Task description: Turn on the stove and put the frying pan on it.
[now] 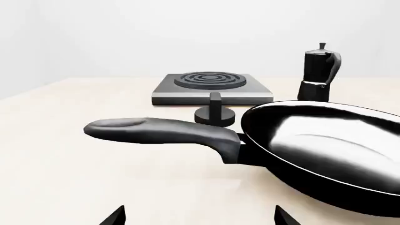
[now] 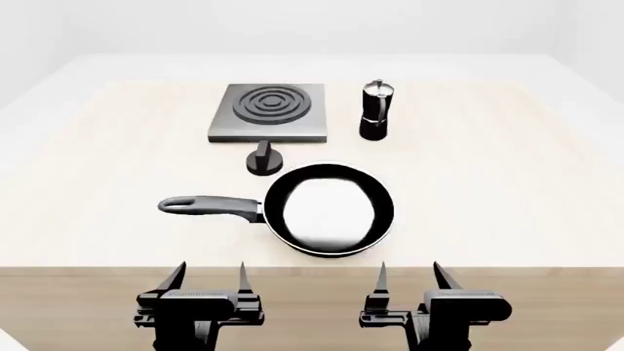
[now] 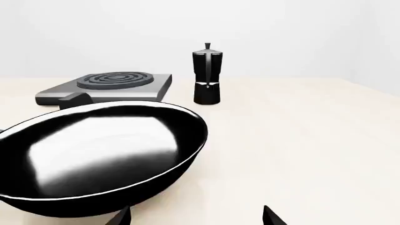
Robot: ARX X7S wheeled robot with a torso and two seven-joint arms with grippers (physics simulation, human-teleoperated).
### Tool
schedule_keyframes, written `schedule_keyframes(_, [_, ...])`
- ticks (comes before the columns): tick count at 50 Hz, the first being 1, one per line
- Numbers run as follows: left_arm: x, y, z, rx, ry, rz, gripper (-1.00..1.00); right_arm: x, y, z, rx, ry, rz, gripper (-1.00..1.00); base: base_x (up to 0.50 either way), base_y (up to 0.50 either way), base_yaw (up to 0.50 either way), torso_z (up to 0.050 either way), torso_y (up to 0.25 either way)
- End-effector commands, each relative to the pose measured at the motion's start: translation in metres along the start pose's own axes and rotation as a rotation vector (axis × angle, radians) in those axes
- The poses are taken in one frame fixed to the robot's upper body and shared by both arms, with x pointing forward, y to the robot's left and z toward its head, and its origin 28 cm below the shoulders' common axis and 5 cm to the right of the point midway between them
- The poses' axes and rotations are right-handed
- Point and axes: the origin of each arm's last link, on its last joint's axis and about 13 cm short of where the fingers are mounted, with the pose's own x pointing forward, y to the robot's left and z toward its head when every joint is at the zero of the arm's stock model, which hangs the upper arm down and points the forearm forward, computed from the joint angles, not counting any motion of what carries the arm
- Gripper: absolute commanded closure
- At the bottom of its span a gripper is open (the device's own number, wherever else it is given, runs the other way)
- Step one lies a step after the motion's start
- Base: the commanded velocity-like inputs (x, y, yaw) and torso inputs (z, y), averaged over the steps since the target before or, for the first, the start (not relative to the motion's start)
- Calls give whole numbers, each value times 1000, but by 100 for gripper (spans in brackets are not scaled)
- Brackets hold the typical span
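The stove is a flat grey plate with a ringed burner at the table's back middle; its black knob stands just in front of it. The frying pan rests on the table nearer me, with its grey handle pointing left. My left gripper is open and empty at the table's front edge, below the handle. My right gripper is open and empty, just right of the pan's front. The left wrist view shows the stove, the knob and the pan handle; the right wrist view shows the pan.
A tall black-and-silver moka pot stands right of the stove, also in the right wrist view. The pale wooden table has its front edge just ahead of both grippers.
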Motion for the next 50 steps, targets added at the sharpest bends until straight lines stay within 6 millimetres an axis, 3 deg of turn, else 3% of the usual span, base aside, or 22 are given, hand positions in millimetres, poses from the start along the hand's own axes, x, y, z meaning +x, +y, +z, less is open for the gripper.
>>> schedule_keyframes(1, [0,0,-3,2,11,-1,-100,-1,1,0,-27,-2,5,-100,0,0,0,0,0])
schedule_keyframes(13, [-1,-1,-2,4,17,-12,-100,-3,1,1,-43,2,6,-100,0,0,0,0,0])
schedule_keyframes(15, [1,-2,6,-4,31,-23,-100,-2,2,11,-20,26,34,-100,0,0,0,0,0])
schedule_keyframes(17, [7,-2,26,56,14,-15,-100,2,1,31,-40,10,33,-100,0,0,0,0,0])
schedule_keyframes(18, [17,0,59,33,-35,-10,-100,10,-2,61,-39,-26,40,-100,0,0,0,0,0])
schedule_keyframes(19, [21,1,70,48,4,3,-100,11,-3,73,-34,-20,46,-100,0,0,0,0,0])
schedule_keyframes(20, [28,2,103,45,-48,-27,-100,18,-5,107,-78,-82,37,-100,0,0,0,0,0])
schedule_keyframes(21, [28,2,103,46,-28,-26,-100,17,-5,106,-80,-47,36,-100,0,0,0,0,0])
schedule_keyframes(22, [33,2,128,56,-61,-57,-100,22,-8,133,-66,-108,44,-100,0,0,0,0,0])
schedule_keyframes(25, [40,2,153,37,-108,-66,-100,31,-13,161,-81,-145,11,-100,0,0,0,0,0])
schedule_keyframes(42, [46,5,145,25,-103,-63,-100,37,-18,158,-125,-137,-30,-100,0,0,0,0,0])
schedule_keyframes(44, [47,5,144,24,-95,-63,-100,40,-21,157,-163,-140,-109,-100,0,0,0,0,0])
schedule_keyframes(47, [45,6,144,24,-99,-63,-100,45,-38,157,-221,-146,-380,-100,0,0,0,0,0])
schedule_keyframes(48, [45,6,144,21,-103,-61,-100,42,-56,163,-118,-151,-470,-100,0,0,0,0,0])
schedule_keyframes(50, [46,8,143,23,-103,-58,-100,34,-75,164,-147,-161,-578,-100,0,0,0,0,0])
